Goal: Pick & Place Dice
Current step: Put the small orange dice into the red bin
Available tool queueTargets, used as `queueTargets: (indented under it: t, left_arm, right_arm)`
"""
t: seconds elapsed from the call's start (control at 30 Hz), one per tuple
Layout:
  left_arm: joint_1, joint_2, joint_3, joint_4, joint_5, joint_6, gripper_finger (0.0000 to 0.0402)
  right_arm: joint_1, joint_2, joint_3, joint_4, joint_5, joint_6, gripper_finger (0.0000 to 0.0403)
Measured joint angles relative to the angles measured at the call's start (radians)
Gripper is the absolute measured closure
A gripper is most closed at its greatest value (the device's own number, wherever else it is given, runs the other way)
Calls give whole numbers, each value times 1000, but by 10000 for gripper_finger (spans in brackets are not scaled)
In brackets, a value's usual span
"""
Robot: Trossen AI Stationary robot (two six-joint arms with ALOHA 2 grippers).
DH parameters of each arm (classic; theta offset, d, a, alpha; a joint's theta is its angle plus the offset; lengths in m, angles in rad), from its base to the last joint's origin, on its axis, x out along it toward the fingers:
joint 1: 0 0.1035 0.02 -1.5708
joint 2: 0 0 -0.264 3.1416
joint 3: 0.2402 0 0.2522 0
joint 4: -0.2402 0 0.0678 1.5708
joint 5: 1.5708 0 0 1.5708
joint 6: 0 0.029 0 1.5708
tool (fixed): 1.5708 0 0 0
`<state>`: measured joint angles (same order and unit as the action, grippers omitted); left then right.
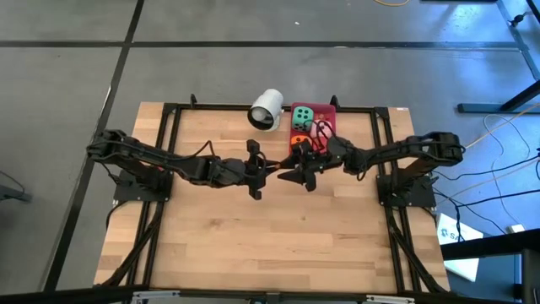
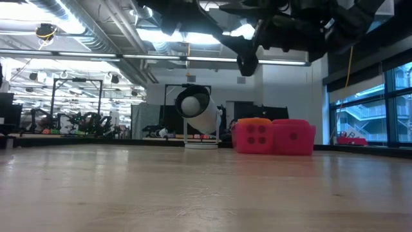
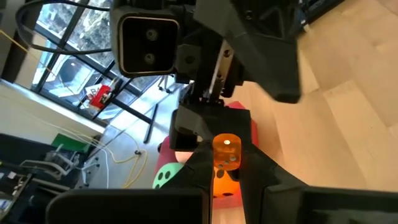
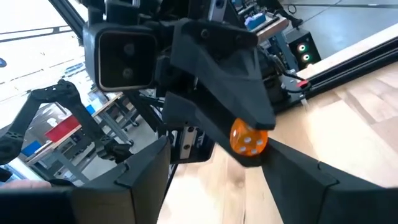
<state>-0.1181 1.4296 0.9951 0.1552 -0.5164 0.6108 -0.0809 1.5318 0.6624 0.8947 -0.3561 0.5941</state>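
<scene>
High over the middle of the table my left gripper [image 1: 278,172] is shut on a small orange die [image 3: 227,152] with pale pips. My right gripper [image 1: 296,176] faces it tip to tip, open, with one finger [image 4: 146,177] on each side of that die [image 4: 249,138]. At the far side a red tray [image 1: 325,110] holds a green die [image 1: 302,116], a pink die [image 1: 322,128] and an orange-red die [image 1: 299,143]. In the low view two of these dice [image 2: 254,135] [image 2: 293,136] stand side by side. My left gripper pinches the small orange die by two opposite faces [image 3: 227,144] between its two fingertips. The fingers come about level from the table's left. The die is lifted clear, well above the wood. My right gripper: the die sits close against its one finger [image 4: 292,165], but I cannot tell whether they touch.
A white lamp-like cylinder stands tilted on a round base at the far edge, just left of the tray. Black frame rails [image 1: 169,127] run along the table's left, right and far edges. Bare wood [image 1: 270,245] spreads toward the near edge.
</scene>
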Motion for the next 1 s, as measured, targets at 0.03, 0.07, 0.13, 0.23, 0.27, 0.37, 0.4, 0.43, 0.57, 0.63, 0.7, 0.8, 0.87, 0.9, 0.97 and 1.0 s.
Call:
queueTargets:
  t: [0.03,0.07,0.13,0.23,0.27,0.37,0.4,0.43,0.57,0.63,0.7,0.8,0.87,0.9,0.97,1.0]
  left_arm:
    - [0,1,0,-2,1,4,375]
    - [0,1,0,-4,1,9,375]
    - [0,1,-1,-7,0,15,375]
    - [0,1,-1,-5,0,17,375]
    - [0,1,-1,-5,0,19,375]
    - [0,1,-1,-3,-5,25,375]
    - [0,1,-1,-3,-5,25,375]
    - [0,1,-1,-3,-5,25,375]
    - [0,1,-1,-2,-5,25,375]
    - [0,2,-1,-3,-5,25,375]
    - [0,2,-1,-3,-4,25,375]
    - [0,2,-1,-4,8,25,375]
    - [0,2,-1,-5,11,26,375]
    - [0,2,-1,-5,12,29,375]
    - [-3,2,-1,-6,13,30,375]
    - [-5,2,-1,-6,13,31,375]
  right_arm:
    - [-3,0,0,2,0,0,161]
    - [-6,0,0,6,0,0,164]
    - [-13,0,0,18,1,0,171]
    - [-17,0,0,24,0,4,180]
    - [-17,0,0,25,0,4,184]
    - [-17,0,0,24,0,3,193]
    - [-17,0,0,24,0,3,196]
    - [-17,0,0,24,0,2,199]
    - [-17,0,0,24,0,0,215]
    - [-17,0,0,24,0,0,225]
    - [-17,0,0,24,0,-1,237]
    - [-17,0,0,23,0,-4,254]
    - [-17,0,0,24,0,-4,265]
    - [-17,0,0,23,0,-7,271]
    - [-17,0,0,24,0,-8,281]
    - [-17,0,0,24,0,-8,286]
